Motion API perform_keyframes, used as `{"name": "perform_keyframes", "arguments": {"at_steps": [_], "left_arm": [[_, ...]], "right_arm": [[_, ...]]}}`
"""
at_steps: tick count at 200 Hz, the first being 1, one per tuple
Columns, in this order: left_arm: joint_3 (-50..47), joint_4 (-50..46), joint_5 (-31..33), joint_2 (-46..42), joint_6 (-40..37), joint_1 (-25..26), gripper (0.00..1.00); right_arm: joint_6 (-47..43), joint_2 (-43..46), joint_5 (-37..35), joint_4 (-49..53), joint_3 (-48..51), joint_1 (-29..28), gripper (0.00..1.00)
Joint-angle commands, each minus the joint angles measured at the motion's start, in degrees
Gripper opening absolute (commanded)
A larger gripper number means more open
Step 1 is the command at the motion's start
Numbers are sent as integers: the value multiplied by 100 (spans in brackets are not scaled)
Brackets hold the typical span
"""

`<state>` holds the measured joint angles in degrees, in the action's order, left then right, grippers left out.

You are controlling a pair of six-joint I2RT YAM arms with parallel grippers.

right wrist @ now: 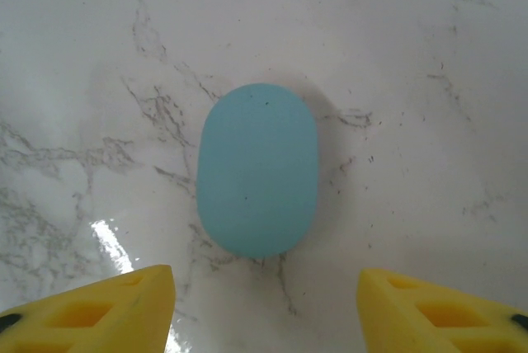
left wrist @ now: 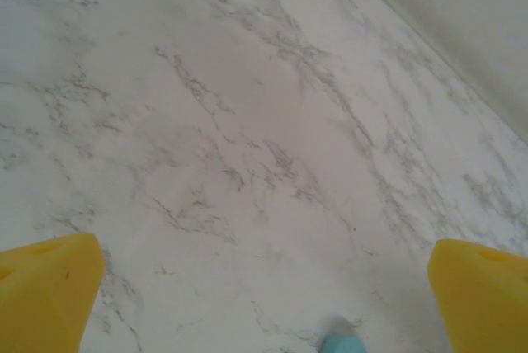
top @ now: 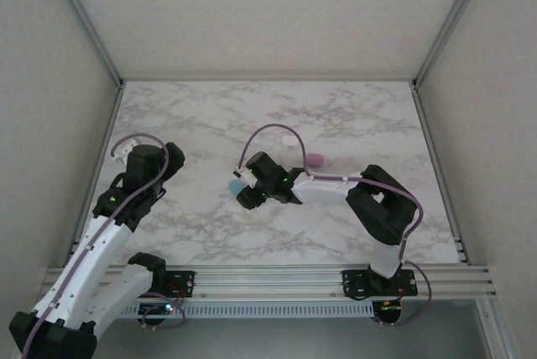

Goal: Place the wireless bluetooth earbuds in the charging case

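A teal oval charging case (right wrist: 257, 170) lies flat on the marble table (top: 352, 116), its smooth side up. My right gripper (right wrist: 266, 279) hovers over it, open, and the case sits just ahead of the yellow fingertips (right wrist: 124, 303), not between them. In the top view this gripper (top: 245, 193) reaches left to the middle of the table, with the teal case (top: 237, 185) at its tip. My left gripper (left wrist: 264, 262) is wide open above bare marble. One end of the teal case shows at the bottom edge between its fingers. That arm's gripper (top: 141, 159) is at the table's left side.
A pink rounded case (top: 315, 159) and a whitish one (top: 291, 139) lie just behind the right arm's wrist. Aluminium frame posts and white walls close in the table on the left, right and back.
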<state>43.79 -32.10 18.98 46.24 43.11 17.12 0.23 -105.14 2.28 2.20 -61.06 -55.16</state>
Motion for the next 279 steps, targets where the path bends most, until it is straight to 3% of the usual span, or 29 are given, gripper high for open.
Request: {"name": "perform_keyframes", "arguments": {"at_steps": [1, 97, 149, 178, 217, 249, 279], "left_arm": [[-132, -71, 43, 52, -211, -69, 100], [-20, -173, 8, 149, -448, -139, 100], [6, -135, -120, 218, -539, -166, 100], [19, 13, -435, 262, -731, -170, 100], [-13, 670, -1665, 219, -1227, -170, 100], [192, 1357, -3411, 351, -1584, -169, 98], [662, 2174, -5052, 834, -1322, -81, 95]], "right_arm": [[-489, -156, -30, -443, -186, -57, 62], [-813, -1073, 193, -202, -911, -72, 62], [-975, -1219, 360, -136, -836, -71, 54], [-1134, -964, 380, -317, -559, -68, 39], [-1588, 302, 542, -617, 21, -54, 28], [-2192, 1809, 1238, -131, 378, 283, 26], [-3006, 2869, 2105, 765, 395, 863, 26]]}}
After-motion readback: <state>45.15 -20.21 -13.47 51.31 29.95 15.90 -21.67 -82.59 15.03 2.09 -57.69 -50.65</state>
